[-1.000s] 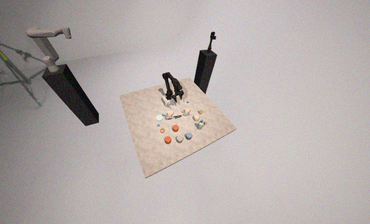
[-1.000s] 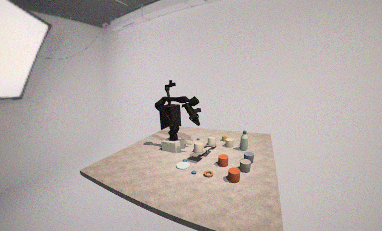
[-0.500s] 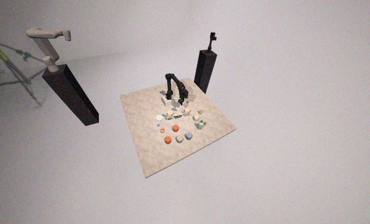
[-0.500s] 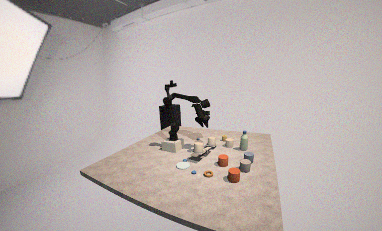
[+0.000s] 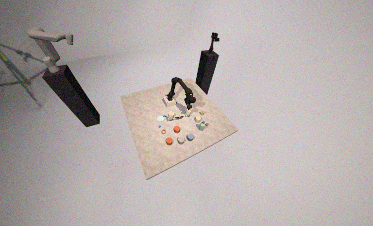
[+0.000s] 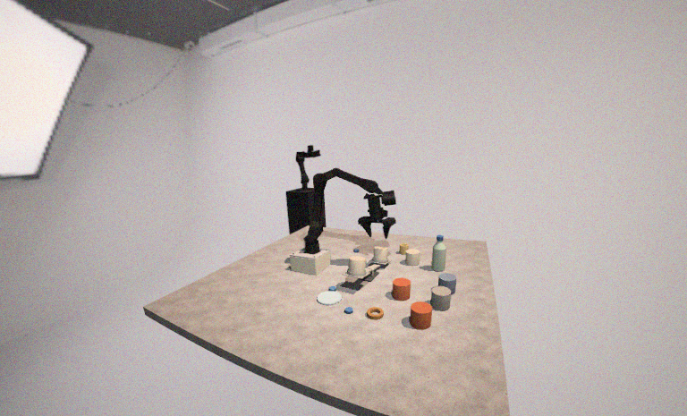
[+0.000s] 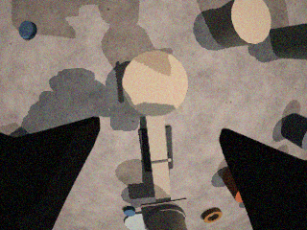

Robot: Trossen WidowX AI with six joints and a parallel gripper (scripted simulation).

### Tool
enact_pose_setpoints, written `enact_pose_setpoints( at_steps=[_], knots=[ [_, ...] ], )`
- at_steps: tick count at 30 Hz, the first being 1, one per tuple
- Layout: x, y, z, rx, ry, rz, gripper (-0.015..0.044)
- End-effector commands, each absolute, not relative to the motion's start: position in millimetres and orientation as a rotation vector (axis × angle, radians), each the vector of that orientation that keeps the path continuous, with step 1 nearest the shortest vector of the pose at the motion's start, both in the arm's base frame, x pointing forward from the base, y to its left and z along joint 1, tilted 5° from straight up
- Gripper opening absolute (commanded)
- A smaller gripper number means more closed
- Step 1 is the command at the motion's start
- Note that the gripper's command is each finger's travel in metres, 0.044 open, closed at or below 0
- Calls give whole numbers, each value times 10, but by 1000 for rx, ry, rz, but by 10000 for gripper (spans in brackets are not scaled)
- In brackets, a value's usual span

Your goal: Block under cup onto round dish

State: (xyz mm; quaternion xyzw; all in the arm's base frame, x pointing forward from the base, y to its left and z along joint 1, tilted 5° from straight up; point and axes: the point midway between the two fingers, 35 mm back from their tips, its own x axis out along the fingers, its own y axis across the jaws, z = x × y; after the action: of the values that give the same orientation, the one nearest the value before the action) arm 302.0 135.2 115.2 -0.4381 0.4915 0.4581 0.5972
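Observation:
Two cream cups stand upside down on the balance point(image 5: 179, 116) point(image 6: 373, 268) point(image 7: 157, 139). The far cup point(image 5: 188, 112) point(image 6: 380, 255) point(image 7: 154, 83) is at the end away from the dish. The near cup point(image 5: 171, 114) point(image 6: 357, 265) point(image 7: 164, 219) is at the end by the dish, shaded in the wrist view. I cannot tell the beam's tilt. No block shows on the balance. The pale round dish point(image 5: 160, 118) point(image 6: 329, 298) point(image 7: 133, 221) has nothing on it. My gripper point(image 6: 378, 237) point(image 7: 161, 129) is open and empty, pointing down just above the far cup, not touching it.
A beige cylinder point(image 5: 198, 119) point(image 6: 412, 257) point(image 7: 250, 20), a yellow cup point(image 6: 403, 249) and a green bottle point(image 6: 439, 257) stand beyond the far cup. Two red cylinders point(image 6: 401, 289), a grey one point(image 6: 440, 299) and a blue-grey one point(image 6: 447, 284) stand farther out. Small blue discs point(image 6: 348, 309) lie about.

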Motion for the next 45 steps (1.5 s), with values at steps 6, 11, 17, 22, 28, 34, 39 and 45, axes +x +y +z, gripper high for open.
enact_pose_setpoints(
  at_steps=[6, 11, 17, 22, 28, 34, 39, 45],
  knots=[
    [3089, 1569, 878, -1137, 1143, 1246, 440],
    [3089, 1570, 866, -1137, 1143, 1246, 440],
    [3089, 1583, 729, -1137, 1143, 1246, 440],
    [3092, 1588, 688, -1137, 1143, 1246, 440],
    [3099, 1600, 591, -1137, 1143, 1246, 440],
    [3101, 1610, 493, -1137, 1143, 1246, 440],
    [3102, 1617, 412, -1137, 1143, 1246, 440],
    [3099, 1625, 316, -1137, 1143, 1246, 440]
  ],
)
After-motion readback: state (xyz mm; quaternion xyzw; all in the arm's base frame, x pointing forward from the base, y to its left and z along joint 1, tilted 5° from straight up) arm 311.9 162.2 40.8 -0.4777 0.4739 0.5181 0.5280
